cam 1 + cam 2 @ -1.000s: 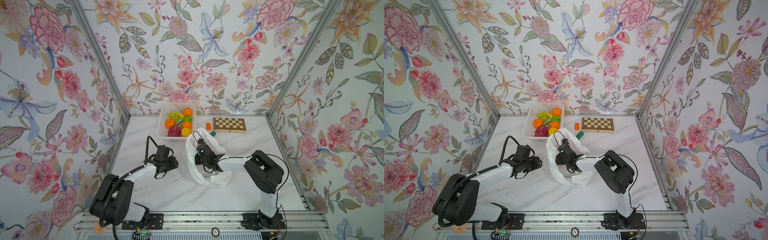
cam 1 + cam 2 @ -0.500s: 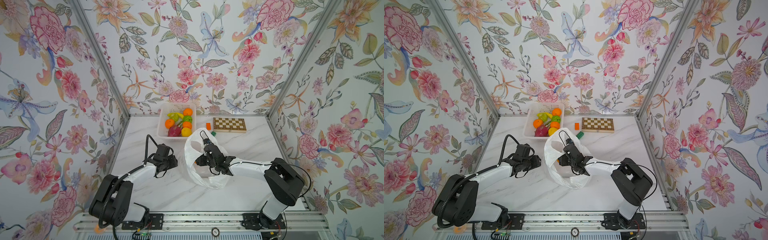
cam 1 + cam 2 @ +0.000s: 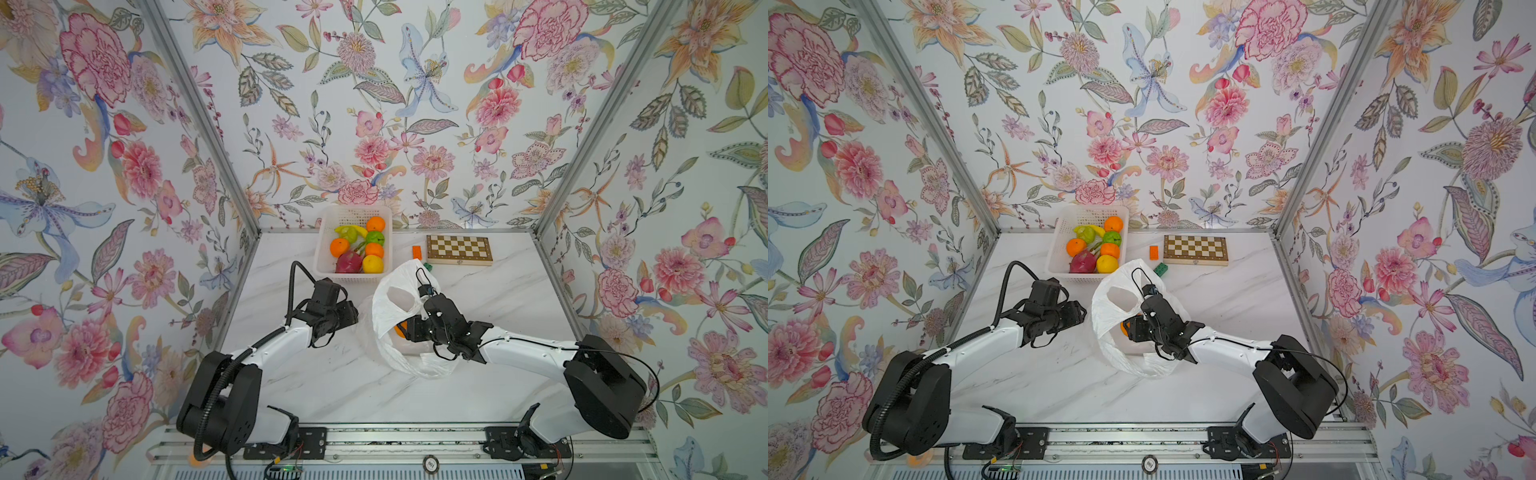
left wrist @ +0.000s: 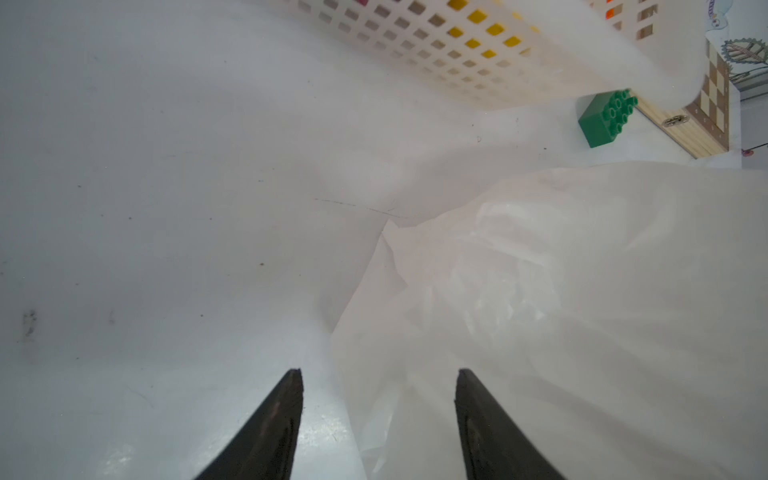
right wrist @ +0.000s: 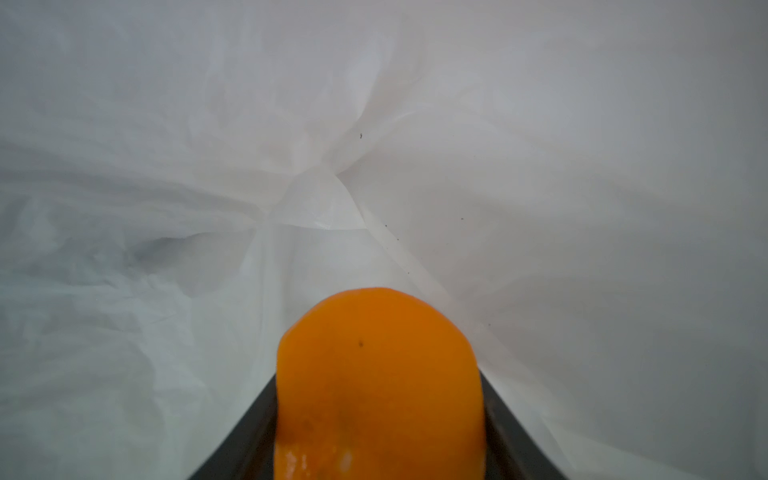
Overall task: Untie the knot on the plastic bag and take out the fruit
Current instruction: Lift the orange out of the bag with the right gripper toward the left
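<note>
Middle of the frame, and we've got the plastic bag (image 3: pixel 409 276) slumped on the marble table (image 3: pixel 332 386) with its mouth gaping. The right gripper (image 3: pixel 406 331) comes in from the right and reaches inside. In the right wrist view we see its two fingers pinching an orange (image 5: pixel 380 345) from both sides, with white film all around. In both top views only a sliver of that orange peeks past the bag's rim.

Over on the left, the left gripper (image 4: pixel 379 374) sits low over the table just beside the bag, fingers spread wide. A fold of the bag lies between them, though we can't tell whether it touches either one.

Upper centre, against the back wall, the white basket (image 3: pixel 322 249) holds more fruit (image 3: pixel 372 264). To its right we spot an orange brick (image 3: pixel 417 252), a green brick (image 4: pixel 604 118) and a chessboard (image 3: pixel 459 249).
</note>
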`<state>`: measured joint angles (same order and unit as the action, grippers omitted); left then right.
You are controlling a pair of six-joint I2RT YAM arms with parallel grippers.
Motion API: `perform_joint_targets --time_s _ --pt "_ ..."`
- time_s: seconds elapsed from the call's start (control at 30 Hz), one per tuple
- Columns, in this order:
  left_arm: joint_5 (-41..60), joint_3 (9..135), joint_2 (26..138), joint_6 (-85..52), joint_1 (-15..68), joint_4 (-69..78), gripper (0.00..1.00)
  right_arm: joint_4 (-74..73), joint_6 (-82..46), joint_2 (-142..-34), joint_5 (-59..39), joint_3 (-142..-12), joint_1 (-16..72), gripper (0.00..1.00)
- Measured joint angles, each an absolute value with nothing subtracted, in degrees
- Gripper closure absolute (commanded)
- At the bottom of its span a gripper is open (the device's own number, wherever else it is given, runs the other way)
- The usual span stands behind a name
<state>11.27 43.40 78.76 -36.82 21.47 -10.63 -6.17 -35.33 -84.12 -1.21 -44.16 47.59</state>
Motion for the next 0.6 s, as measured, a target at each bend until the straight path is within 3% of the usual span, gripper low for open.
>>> perform_joint_targets --time_s 0.2,0.6 --pt "10.70 50.65 69.67 -37.01 23.03 -19.14 0.16 -3.99 -36.45 -77.97 -3.46 -42.63 46.61 0.60" --pt "7.22 64.77 61.73 -37.39 32.84 -24.49 0.15 1.80 -38.39 -71.64 -8.05 -42.57 45.45 0.61"
